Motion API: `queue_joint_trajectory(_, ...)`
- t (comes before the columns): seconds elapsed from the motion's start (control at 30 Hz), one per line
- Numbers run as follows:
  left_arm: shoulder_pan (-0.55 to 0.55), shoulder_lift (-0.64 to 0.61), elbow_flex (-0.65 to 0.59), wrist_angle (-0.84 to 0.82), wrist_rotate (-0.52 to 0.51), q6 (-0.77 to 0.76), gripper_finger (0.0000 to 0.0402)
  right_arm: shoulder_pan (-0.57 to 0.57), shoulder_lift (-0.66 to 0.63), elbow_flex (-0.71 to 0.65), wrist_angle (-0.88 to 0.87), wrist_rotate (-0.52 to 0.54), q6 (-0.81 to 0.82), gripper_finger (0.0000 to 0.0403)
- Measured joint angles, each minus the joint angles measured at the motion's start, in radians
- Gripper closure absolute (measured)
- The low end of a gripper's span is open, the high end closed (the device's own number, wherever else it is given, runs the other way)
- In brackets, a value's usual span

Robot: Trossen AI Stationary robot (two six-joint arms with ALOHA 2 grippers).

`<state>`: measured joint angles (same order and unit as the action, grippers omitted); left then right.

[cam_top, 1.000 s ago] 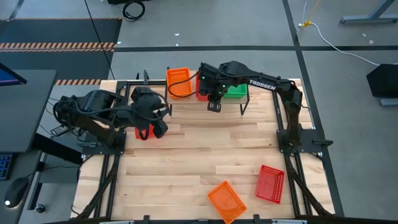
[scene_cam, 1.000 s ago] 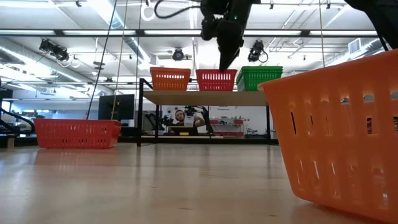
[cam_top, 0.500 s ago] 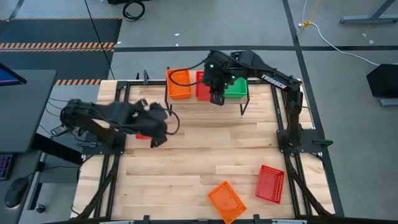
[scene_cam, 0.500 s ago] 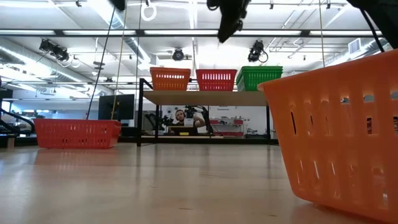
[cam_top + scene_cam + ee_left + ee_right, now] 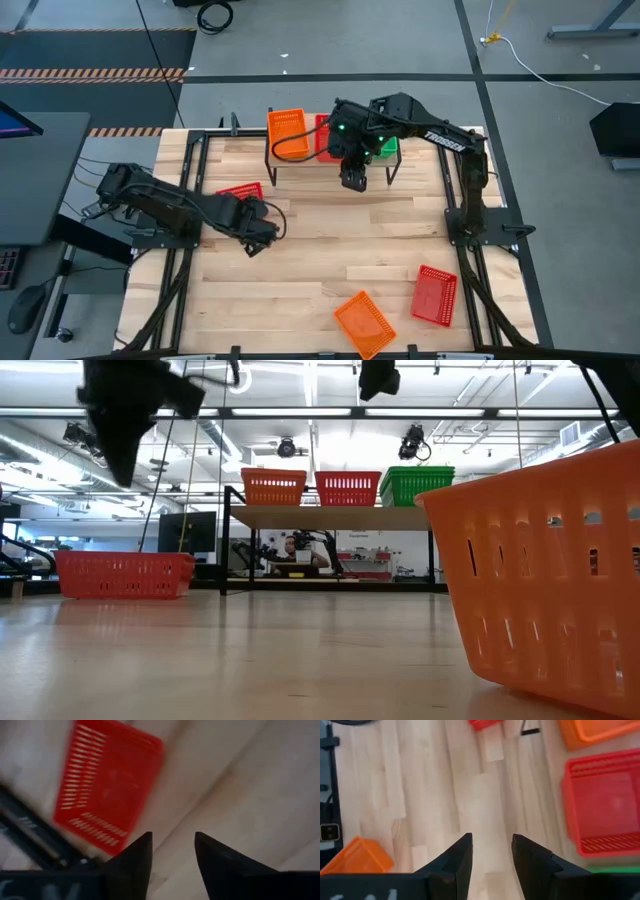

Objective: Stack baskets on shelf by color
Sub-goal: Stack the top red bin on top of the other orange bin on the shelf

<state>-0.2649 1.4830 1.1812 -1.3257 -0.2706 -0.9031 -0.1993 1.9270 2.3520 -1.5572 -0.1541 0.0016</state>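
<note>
From the high view I see the shelf (image 5: 392, 160) at the far edge of the table (image 5: 320, 250), carrying an orange stack (image 5: 287, 133), a red stack (image 5: 326, 140) and a green stack (image 5: 385, 146) side by side. My right end effector (image 5: 353, 180) hangs just in front of the shelf with nothing in it. My left end effector (image 5: 256, 241) sits low over the table's left part, also empty, and the loose red basket (image 5: 240, 191) lies just beyond it toward the shelf, its long axis running across the table. The left arm is clearly the nearer one, so I judge that basket its next pick. Two more wait near the front edge, an orange basket (image 5: 364, 322) and a red basket (image 5: 435, 294), closer to the right arm. In the low view the three stacks stand level on the shelf and the loose red basket rests upright on the table at left; nothing blocks its way. The left wrist view shows that arm's fingers (image 5: 134, 860) parted and the red basket ahead and off to one side. The right wrist view shows its fingers (image 5: 457, 857) parted over bare planks.
</note>
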Motion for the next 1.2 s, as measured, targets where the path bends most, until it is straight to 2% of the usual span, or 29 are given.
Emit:
queue_joint_trajectory(0.2,0.017,0.0,-0.104,0.171,0.128,0.129,0.0201,0.04,0.0,0.0,0.006,0.001,-0.002,0.026)
queue_joint_trajectory(0.33,0.057,0.0,-0.104,0.169,0.111,0.217,0.0181,0.06,0.0,0.0,0.007,0.002,-0.002,0.026)
queue_joint_trajectory(0.5,0.135,-0.007,-0.116,0.133,0.059,0.352,0.0175,0.078,0.0,-0.001,0.007,0.016,0.002,0.026)
queue_joint_trajectory(0.7,0.228,-0.006,-0.22,0.167,0.086,0.411,0.0175,0.09,0.0,-0.001,0.006,0.029,0.024,0.026)
queue_joint_trajectory(0.87,0.251,-0.006,-0.31,0.258,0.096,0.418,0.0175,0.089,0.001,-0.001,0.007,0.03,0.055,0.026)
queue_joint_trajectory(0.93,0.252,-0.006,-0.344,0.321,0.13,0.443,0.0175,0.089,0.001,-0.001,0.006,0.029,0.055,0.026)
queue_joint_trajectory(1.07,0.245,-0.006,-0.397,0.395,0.187,0.429,0.0206,0.089,0.001,-0.001,0.007,0.029,0.055,0.026)
queue_joint_trajectory(1.2,0.223,-0.006,-0.399,0.411,0.196,0.412,0.0292,0.089,0.001,-0.001,0.005,0.029,0.055,0.026)
